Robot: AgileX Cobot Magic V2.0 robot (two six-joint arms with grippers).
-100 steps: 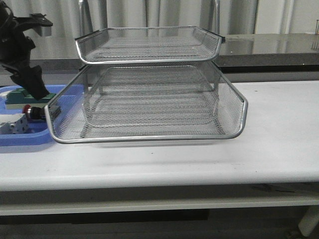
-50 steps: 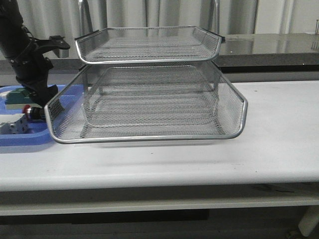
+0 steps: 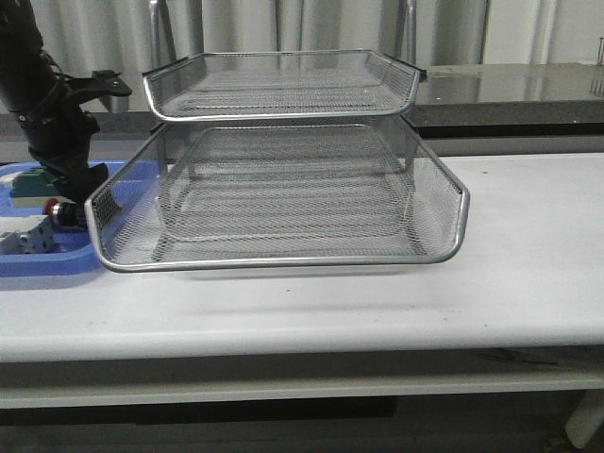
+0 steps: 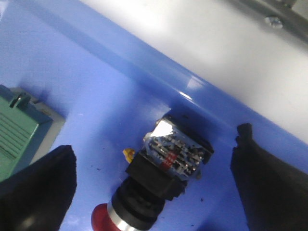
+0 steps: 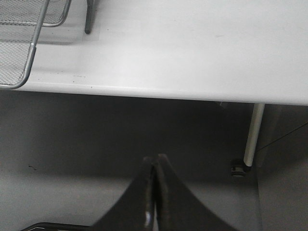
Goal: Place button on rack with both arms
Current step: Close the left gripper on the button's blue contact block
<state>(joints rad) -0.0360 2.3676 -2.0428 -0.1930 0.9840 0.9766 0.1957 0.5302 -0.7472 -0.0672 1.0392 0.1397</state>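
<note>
button [image 4: 159,180] in tray [image 3: 38,260] — tray left of rack [image 3: 283,189] | rack on table [image 3: 510,274]

I see a button [image 4: 159,183] with a red head, black collar and shiny silver rear block, lying on a plain blue tray [image 4: 96,96]. Beside the button sits a green ribbed block [image 4: 17,137]. The rack [image 3: 283,189] is silver mesh; the table [image 3: 528,283] is white.

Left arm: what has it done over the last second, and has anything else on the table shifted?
The left arm swung rightward and settled low over the blue tray; since half a second ago it has hardly moved. The left gripper now straddles the button with its jaws open, nothing grasped yet. The button, the green-topped block, the rack and the table stayed put.
</note>
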